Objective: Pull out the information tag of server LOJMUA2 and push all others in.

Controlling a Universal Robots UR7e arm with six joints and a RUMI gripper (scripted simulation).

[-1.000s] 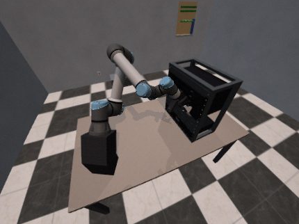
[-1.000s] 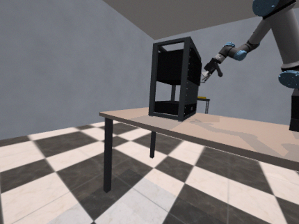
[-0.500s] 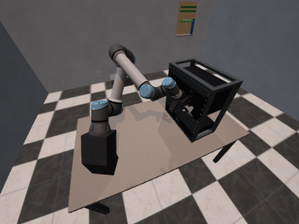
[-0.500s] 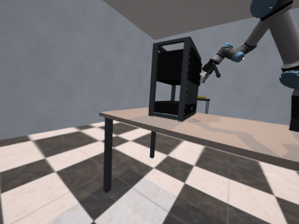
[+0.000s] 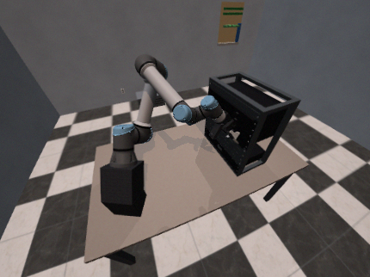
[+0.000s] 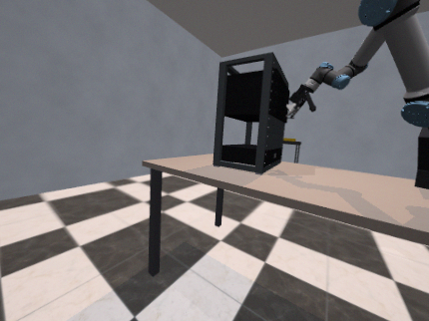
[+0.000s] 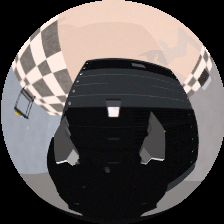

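Note:
The black open-frame server rack (image 5: 251,120) stands on the right part of the table, also seen in the exterior view (image 6: 250,113). Its front with several stacked servers fills the wrist view (image 7: 127,100). One small light information tag (image 7: 114,110) shows on a server front, between and just ahead of my fingers. My gripper (image 5: 230,129) is open and empty, close to the rack's front at mid height; in the side view my gripper (image 6: 294,109) almost touches the front face. In the wrist view my gripper (image 7: 107,114) frames the tag. No tag text is readable.
The tan table (image 5: 189,183) carries the rack and my dark arm base (image 5: 122,187). The rack stands near the table's far right edge. A poster (image 5: 231,22) hangs on the back wall. A small yellow object (image 6: 290,142) lies behind the rack.

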